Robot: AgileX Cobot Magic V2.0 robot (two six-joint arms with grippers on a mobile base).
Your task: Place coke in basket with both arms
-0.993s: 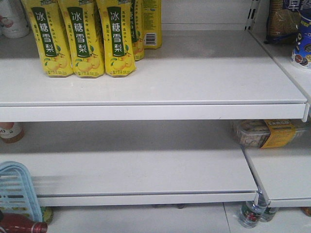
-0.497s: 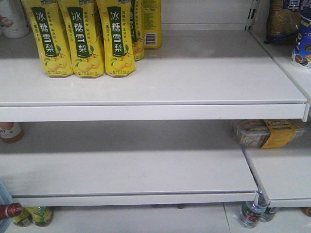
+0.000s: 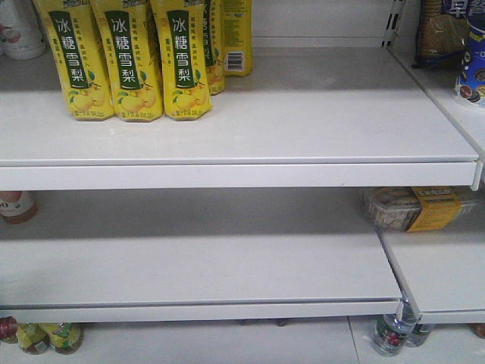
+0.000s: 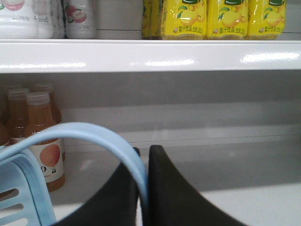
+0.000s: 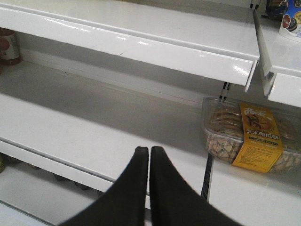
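The left gripper [image 4: 142, 188], a pair of wide flat black fingers, is pinched together on the flat pale-blue band handle [image 4: 101, 136] of the light blue slotted plastic basket [image 4: 21, 197], whose wall hangs just left of and below the fingers. The right gripper [image 5: 149, 162] has its 2 black fingers pressed together with nothing between them, hovering in front of the white lower shelf [image 5: 94, 127], left of a clear snack tray with a yellow label [image 5: 249, 136]. The slim red coke bottle shows only a small red end, at the bottom-left edge of the front view, so its long axis cannot be told. Judging from the empty right fingers, the bottle may already lie in the basket, though this cannot be confirmed.
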